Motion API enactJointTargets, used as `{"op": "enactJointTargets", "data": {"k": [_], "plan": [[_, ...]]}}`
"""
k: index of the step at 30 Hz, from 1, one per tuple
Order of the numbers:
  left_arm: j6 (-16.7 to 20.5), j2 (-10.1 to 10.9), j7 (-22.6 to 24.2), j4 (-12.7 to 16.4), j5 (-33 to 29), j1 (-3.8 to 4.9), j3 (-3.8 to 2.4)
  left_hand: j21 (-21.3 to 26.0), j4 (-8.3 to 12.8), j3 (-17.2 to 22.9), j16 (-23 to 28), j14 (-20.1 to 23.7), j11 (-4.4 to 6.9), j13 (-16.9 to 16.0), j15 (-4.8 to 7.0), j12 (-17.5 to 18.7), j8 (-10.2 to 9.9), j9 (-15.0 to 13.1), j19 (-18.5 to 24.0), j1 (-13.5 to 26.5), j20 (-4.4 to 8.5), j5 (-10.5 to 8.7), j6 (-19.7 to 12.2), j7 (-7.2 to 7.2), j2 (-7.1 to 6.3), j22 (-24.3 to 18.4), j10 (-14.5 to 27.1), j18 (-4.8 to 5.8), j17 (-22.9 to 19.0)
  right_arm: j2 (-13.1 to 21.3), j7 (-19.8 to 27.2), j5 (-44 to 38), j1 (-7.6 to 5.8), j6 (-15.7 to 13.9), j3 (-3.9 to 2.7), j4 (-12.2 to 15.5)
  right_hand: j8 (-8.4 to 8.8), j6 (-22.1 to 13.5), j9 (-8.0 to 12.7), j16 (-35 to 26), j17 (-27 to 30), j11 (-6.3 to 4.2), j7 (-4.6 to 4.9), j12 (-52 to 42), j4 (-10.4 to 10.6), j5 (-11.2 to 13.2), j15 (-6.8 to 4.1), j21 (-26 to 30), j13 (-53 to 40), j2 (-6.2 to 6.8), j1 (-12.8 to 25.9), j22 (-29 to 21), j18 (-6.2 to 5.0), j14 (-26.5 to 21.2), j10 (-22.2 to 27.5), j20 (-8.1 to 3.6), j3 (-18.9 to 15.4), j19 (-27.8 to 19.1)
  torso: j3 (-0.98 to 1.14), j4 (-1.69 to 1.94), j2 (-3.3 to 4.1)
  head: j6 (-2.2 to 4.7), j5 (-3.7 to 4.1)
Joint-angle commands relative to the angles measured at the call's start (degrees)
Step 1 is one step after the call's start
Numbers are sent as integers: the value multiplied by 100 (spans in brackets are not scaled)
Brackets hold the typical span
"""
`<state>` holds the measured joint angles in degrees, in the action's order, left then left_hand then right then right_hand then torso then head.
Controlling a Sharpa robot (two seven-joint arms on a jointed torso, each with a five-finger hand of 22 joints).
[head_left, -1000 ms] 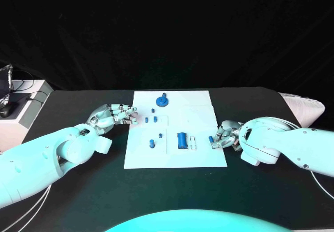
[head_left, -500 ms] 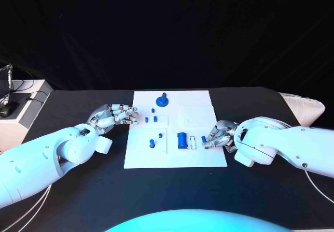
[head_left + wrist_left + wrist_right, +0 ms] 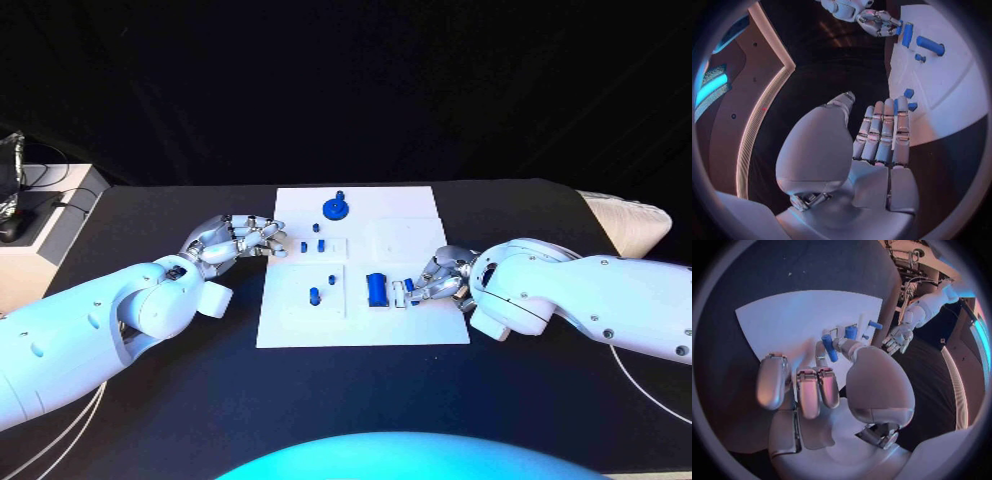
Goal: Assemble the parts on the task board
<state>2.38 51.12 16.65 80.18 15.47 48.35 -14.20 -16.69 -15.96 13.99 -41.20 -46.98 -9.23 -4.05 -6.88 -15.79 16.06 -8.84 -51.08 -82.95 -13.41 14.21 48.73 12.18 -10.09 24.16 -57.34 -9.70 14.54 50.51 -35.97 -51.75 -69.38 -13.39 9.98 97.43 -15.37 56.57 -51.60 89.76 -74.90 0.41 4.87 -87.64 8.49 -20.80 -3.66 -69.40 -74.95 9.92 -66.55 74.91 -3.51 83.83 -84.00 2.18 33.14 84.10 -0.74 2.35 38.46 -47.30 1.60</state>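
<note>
R hand [image 3: 440, 276] has slid in from the board's right edge over the last sec and now sits over the task board [image 3: 411, 330], just beside the big blue cylinder [image 3: 376, 289]. It pinches a small blue peg [image 3: 829, 347] at the fingertips, other fingers curled. Judging by that, it's lining up an insertion near the cylinder. L hand [image 3: 235, 238] hasn't moved: at the board's left edge, fingers straight and together, holding nothing. Blue knob [image 3: 336, 208] stands at the far end. No readable writing or brands.
</note>
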Motion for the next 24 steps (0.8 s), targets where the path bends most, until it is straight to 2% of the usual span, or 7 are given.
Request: {"op": "enactJointTargets", "data": {"k": [1, 4, 15, 16, 17, 18, 24], "plan": [[-107, -6, 30, 20, 7, -2, -4, 38, -7, -33, 29, 22, -6, 7, -14, 24, -16, 8, -29, -33, -2, -31, -33, 7, 5, -7, 40, -57, 6, -40, 43, -77, 23, -62, 3, -31, -7, 41, 10, 24, -1510, -50, -50, 13, -608, -24, -6, -30, -1382, -14, 61, 1082, 31, 617, -506, 12, 553, 246, 2, 7, 5, -8, -17], [-108, -2, 30, 19, 8, -2, -4, 38, -7, -33, 29, 22, -6, 7, -14, 24, -16, 8, -29, -33, -2, -31, -33, 7, 5, -7, 40, -57, 6, -70, 109, -87, 32, -138, 3, -48, 20, 46, 12, 24, -1510, -63, -64, 45, -573, -282, -21, -11, -1367, -16, 148, 1072, 28, 617, -494, -7, 416, 256, 7, 2, 5, -8, -18], [-107, -5, 26, 10, 16, -2, -4, 43, -6, -39, 35, 24, -8, 7, -18, 29, -15, 10, -33, -43, -3, -31, -35, 8, 13, -8, 46, -56, 8, -68, 383, 173, 41, -228, 4, -45, 168, -89, 36, 24, -1510, -11, 1, 826, -593, -353, 14, 1133, -978, -134, 111, 682, -128, 617, -169, -6, 220, 194, 9, -8, 0, -19, -33], [-107, -5, 25, 9, 19, -2, -4, 43, -6, -39, 35, 24, -8, 7, -18, 29, -15, 10, -33, -43, -3, -31, -35, 8, 13, -8, 46, -56, 8, -67, 419, 209, 41, -240, 4, -47, 177, -99, 31, 24, -1510, -8, 8, 918, -600, -365, 14, 1407, -930, -149, 93, 584, -164, 617, -129, -2, 210, 169, 9, -8, 0, -19, -33], [-107, -6, 24, 7, 21, -2, -4, 43, -6, -39, 35, 24, -8, 7, -18, 29, -15, 10, -33, -43, -3, -31, -35, 8, 13, -8, 46, -56, 8, -66, 447, 237, 41, -241, 4, -49, 182, -99, 2, 24, -1510, -1, 3, 1034, -614, -368, 5, 3308, -861, -182, 60, -153, -416, 617, -81, -4, 160, 21, 10, -8, -2, -18, -34], [-107, -7, 23, 7, 22, -2, -4, 43, -6, -39, 35, 24, -8, 7, -18, 29, -15, 10, -33, -43, -3, -31, -35, 8, 13, -8, 46, -56, 8, -65, 472, 259, 42, -236, 4, -52, 192, -106, -13, 24, -1510, -1, -1, 1147, -622, -395, 5, 3702, -795, -216, 23, -462, -452, 617, -31, -19, 151, 115, 9, -7, -1, -19, -33], [-108, -7, 19, 2, 27, -2, -4, 45, -4, -41, 38, 25, -9, 6, -18, 31, -15, 11, -34, -51, -3, -29, -36, 9, 17, -9, 48, -56, 9, -66, 503, 292, 43, -98, 4, -63, 215, -124, -36, 24, -1510, -26, 1, 1079, -634, -366, -28, 4350, -819, -216, -8, -1005, -511, 617, -59, -56, 108, 325, 9, -6, 1, -24, -36]]}}
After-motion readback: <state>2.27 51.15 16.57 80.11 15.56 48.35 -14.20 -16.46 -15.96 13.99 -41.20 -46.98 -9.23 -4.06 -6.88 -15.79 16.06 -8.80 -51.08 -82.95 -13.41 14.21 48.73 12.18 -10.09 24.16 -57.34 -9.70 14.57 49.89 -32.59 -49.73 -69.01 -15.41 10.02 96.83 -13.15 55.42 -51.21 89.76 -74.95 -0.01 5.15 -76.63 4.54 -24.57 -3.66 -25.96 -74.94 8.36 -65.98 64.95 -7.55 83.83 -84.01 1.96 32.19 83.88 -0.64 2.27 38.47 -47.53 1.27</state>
